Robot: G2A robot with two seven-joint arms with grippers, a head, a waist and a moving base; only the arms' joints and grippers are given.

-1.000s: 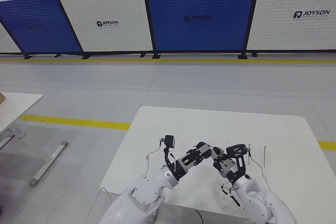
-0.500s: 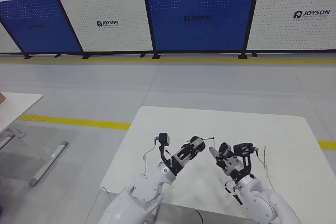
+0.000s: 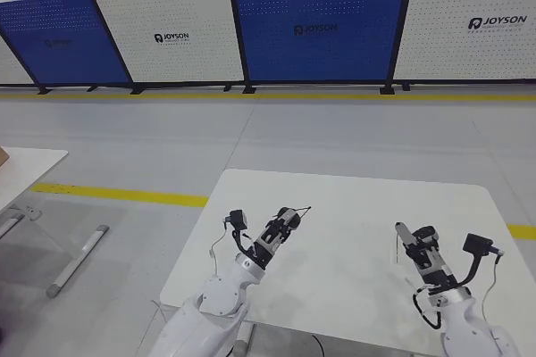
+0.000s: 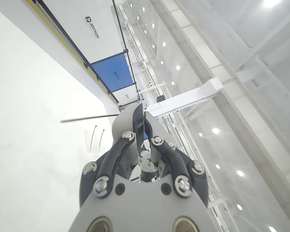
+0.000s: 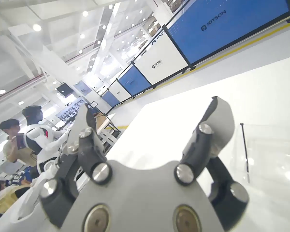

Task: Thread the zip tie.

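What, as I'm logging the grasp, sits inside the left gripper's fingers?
A thin black zip tie is clamped between the shut fingers of the left gripper, one end sticking out sideways. How much strap lies between the pads is covered by them.

Each white perforated partition panel (image 3: 170,49) behind the table carries a small dark logo with one short word beside it, printed near its middle. Each blue partition panel (image 3: 320,45) bears the same mark, fainter. Both wrist views show that mark on the white and blue panels too.
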